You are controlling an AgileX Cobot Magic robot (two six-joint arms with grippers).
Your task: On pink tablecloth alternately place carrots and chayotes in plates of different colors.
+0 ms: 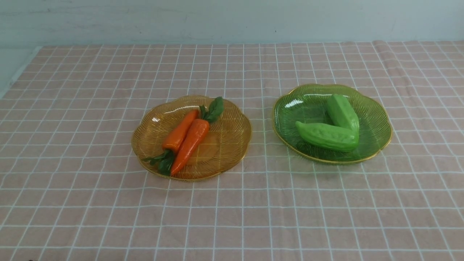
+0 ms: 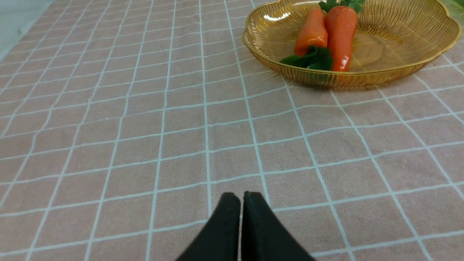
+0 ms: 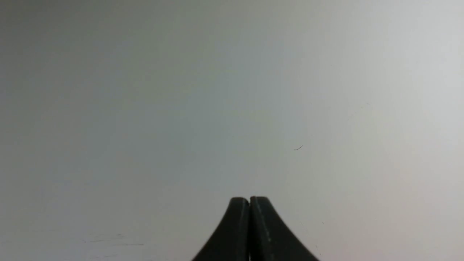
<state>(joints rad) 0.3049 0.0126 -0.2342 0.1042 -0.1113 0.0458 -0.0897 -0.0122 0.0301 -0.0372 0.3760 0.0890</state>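
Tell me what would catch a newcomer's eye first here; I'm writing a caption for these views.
Probably the two bright orange carrots, lying side by side in the amber plate on the left. Next come the two light green chayotes, touching each other in the green plate to the right. Both plates have gold rims and sit on a pink gridded cloth.

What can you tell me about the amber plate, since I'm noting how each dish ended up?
The amber plate looks like translucent ribbed glass, orange-brown, with a scalloped gold rim and glossy highlights. It sits upright on the pink tablecloth, left of the green plate and apart from it. Two carrots lie side by side in its left half, their leafy tops at opposite ends, one top reaching the far rim, the other near the front-left rim. No hand touches it.
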